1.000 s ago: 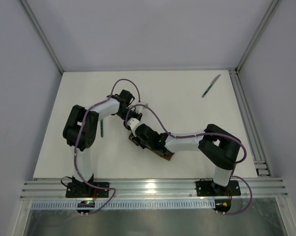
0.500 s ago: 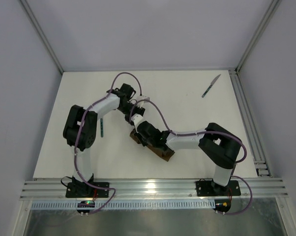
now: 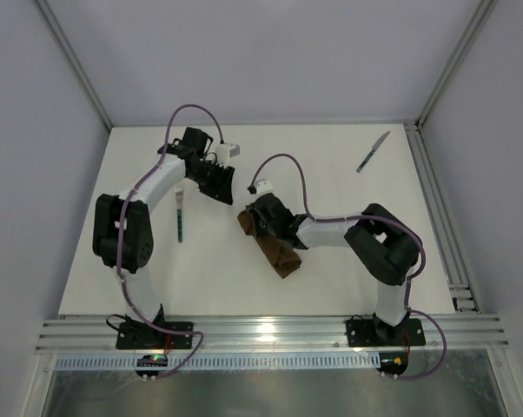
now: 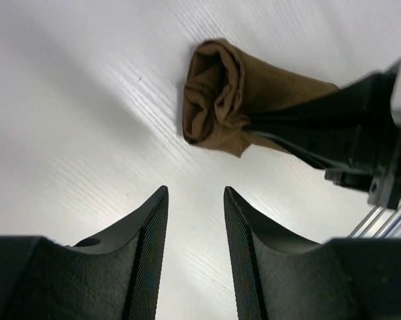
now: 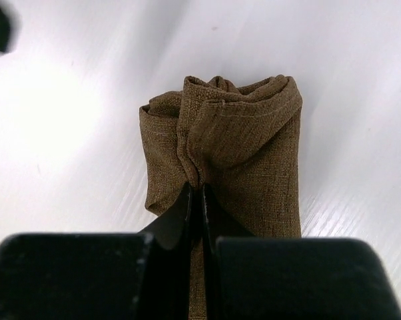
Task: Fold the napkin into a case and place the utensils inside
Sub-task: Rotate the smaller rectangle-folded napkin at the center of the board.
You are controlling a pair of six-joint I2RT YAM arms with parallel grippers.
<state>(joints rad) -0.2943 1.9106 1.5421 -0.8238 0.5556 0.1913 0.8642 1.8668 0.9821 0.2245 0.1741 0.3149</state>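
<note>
The dark brown napkin, folded into a narrow case (image 3: 279, 256), lies slantwise at the table's middle. It shows in the left wrist view (image 4: 220, 100) with its rolled end open, and in the right wrist view (image 5: 254, 147). My right gripper (image 3: 256, 219) (image 5: 195, 188) is shut on a fold of cloth at the case's upper end. My left gripper (image 3: 224, 191) (image 4: 195, 191) is open and empty, above bare table up-left of the case. The fork (image 3: 181, 217) with the teal handle lies to the left. The knife (image 3: 374, 152) lies at the far right.
The right gripper's black body (image 4: 347, 133) shows beside the case in the left wrist view. An aluminium rail (image 3: 435, 200) runs along the table's right edge, and another (image 3: 270, 330) along the near edge. Grey walls enclose the table.
My left gripper has drawn back up and to the left, away from the case, and is now clear of the cloth. My right gripper has closed on the case's upper end.
</note>
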